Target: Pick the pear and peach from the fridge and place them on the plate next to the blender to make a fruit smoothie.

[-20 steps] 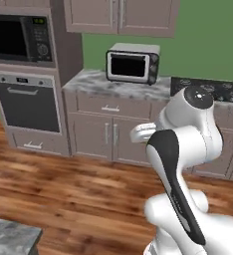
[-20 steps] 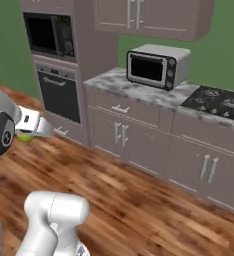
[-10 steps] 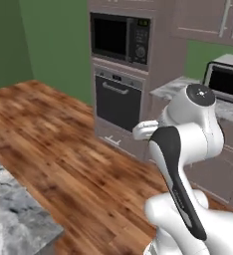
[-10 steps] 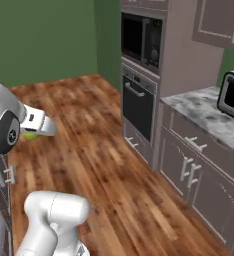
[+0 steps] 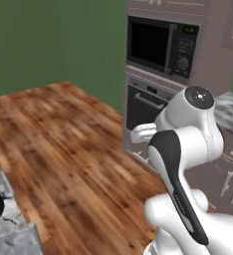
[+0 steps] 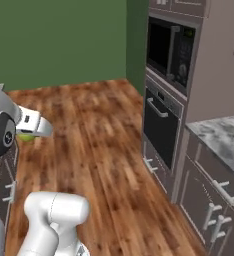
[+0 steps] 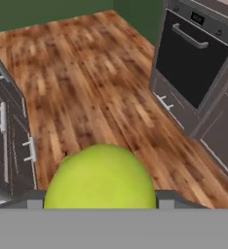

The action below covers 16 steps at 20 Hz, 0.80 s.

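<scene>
The gripper (image 7: 100, 197) pinches the pear (image 7: 100, 177), carried above open wood floor (image 7: 101, 92). Ahead right of it stands the black oven (image 7: 194, 65); grey cabinet fronts (image 7: 9, 141) edge its left.

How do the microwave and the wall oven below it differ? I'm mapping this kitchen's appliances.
The microwave sits higher in the tall cabinet; the wall oven sits beneath it. The microwave has a control panel down its right side with a small green display, while the wall oven has a control strip along its top. The wall oven shows a horizontal bar handle across its door; the microwave shows none there. Both are built-in, with dark glass fronts.
</scene>
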Tool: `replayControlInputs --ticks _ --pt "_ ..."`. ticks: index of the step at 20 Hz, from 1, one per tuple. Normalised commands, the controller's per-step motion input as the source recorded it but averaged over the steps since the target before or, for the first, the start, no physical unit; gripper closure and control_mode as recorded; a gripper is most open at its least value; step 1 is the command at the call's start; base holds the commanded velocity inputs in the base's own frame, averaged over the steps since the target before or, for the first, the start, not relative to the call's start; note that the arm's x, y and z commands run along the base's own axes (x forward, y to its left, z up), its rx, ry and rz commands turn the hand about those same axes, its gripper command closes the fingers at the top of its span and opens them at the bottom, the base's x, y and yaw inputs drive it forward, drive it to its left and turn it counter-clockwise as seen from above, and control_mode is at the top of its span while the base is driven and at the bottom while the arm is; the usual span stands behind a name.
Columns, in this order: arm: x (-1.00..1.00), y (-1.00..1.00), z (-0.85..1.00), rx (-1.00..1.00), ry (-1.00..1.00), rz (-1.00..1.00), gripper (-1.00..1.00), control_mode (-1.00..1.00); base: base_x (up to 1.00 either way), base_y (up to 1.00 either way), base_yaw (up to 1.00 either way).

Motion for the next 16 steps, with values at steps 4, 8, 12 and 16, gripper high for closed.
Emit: replayControlInputs --ticks 4,8,12,16 --pt "0.0 0.0 0.0 0.0 0.0 0.0 1.0 1.0 1.0 -0.06 0.22" --pt "0.0 0.0 0.0 0.0 0.0 0.0 1.0 1.0 1.0 -0.15 0.31" --pt "0.0 0.0 0.0 0.0 0.0 0.0 1.0 1.0 1.0 -0.12 0.73" --pt "0.0 0.0 0.0 0.0 0.0 0.0 1.0 1.0 1.0 -0.11 0.78"
